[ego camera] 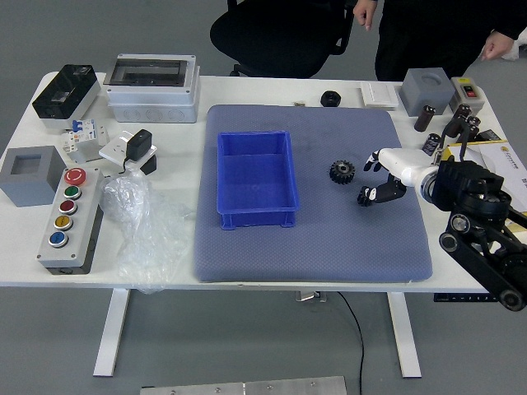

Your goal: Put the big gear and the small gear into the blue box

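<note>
As we look down from the head view, we see the robot's right hand (370, 178) reach in from the right over the blue-grey mat (321, 255). Its fingers are spread, with the upper fingertips well apart from the lower one, and the hand is tilted towards the middle of the mat. Just beside it, on the picture's left, a black toothed gear (342, 172) lies on the mat, apart from the fingers. At the lower fingertip we see a small dark shape (364, 197), but we cannot tell whether it is the small gear or part of the finger. The blue box (258, 220) sits on the mat to the picture's left of the black gear, which is outside it. Behind the mat, near its far edge, we find a round black knob (331, 99) and a white switch plate (379, 95). On the picture's left side of the table we have a button panel (70, 222) with a clear plastic bag (144, 234) beside it, and a grey case (152, 90) farther back. Beyond the table a person's two hands hang down, one (365, 13) near a black chair (276, 37), the other (496, 46) near the table's far right corner.
</note>
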Robot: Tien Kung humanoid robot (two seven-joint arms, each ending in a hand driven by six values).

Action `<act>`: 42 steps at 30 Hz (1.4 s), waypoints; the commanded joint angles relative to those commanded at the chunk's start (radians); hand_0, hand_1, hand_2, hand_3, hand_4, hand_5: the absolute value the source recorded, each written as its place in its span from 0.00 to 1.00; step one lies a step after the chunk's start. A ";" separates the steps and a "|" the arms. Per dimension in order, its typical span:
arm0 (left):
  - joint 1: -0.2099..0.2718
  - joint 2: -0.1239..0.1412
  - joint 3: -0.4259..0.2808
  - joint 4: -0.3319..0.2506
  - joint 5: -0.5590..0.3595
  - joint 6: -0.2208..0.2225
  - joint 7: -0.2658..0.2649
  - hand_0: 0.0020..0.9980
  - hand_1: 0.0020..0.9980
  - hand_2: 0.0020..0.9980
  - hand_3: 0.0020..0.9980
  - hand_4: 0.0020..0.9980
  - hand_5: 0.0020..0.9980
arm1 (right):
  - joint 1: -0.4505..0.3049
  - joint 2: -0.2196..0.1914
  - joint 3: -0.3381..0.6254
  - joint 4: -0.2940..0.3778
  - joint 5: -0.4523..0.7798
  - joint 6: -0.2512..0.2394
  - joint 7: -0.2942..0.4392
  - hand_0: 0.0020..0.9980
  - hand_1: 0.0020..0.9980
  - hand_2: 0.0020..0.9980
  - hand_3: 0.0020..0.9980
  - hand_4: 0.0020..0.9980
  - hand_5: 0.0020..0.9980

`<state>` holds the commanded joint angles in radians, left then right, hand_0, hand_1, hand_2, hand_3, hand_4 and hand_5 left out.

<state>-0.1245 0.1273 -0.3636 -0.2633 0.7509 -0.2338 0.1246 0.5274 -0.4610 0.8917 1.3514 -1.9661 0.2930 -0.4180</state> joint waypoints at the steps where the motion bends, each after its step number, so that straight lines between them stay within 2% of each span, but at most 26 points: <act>1: 0.000 0.000 0.000 0.000 0.000 0.000 0.000 0.86 0.83 0.83 0.77 0.59 0.37 | 0.001 0.000 -0.001 -0.002 0.001 -0.001 0.001 0.53 0.55 0.75 0.72 0.62 0.40; 4: -0.001 -0.001 0.000 0.000 0.000 0.000 0.000 0.86 0.83 0.83 0.77 0.59 0.37 | 0.005 -0.002 -0.007 -0.011 0.006 -0.004 0.006 0.53 0.55 0.76 0.75 0.63 0.39; 21: -0.004 -0.005 0.001 -0.001 0.004 -0.002 0.000 0.86 0.83 0.83 0.77 0.59 0.37 | 0.028 0.011 -0.028 -0.090 0.034 -0.022 0.031 0.54 0.55 0.76 0.77 0.64 0.36; 22: -0.004 -0.005 0.001 -0.001 0.004 -0.002 0.000 0.86 0.83 0.83 0.77 0.59 0.37 | 0.028 0.012 -0.029 -0.093 0.035 -0.022 0.032 0.55 0.56 0.76 0.86 0.64 0.34; 42: -0.005 -0.008 0.001 -0.001 0.005 -0.002 0.000 0.86 0.83 0.83 0.77 0.59 0.37 | 0.045 0.029 -0.064 -0.142 0.053 -0.006 0.028 0.57 0.59 0.78 0.89 0.64 0.32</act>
<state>-0.1291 0.1190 -0.3631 -0.2644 0.7563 -0.2362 0.1249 0.5722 -0.4322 0.8276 1.2091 -1.9136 0.2868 -0.3895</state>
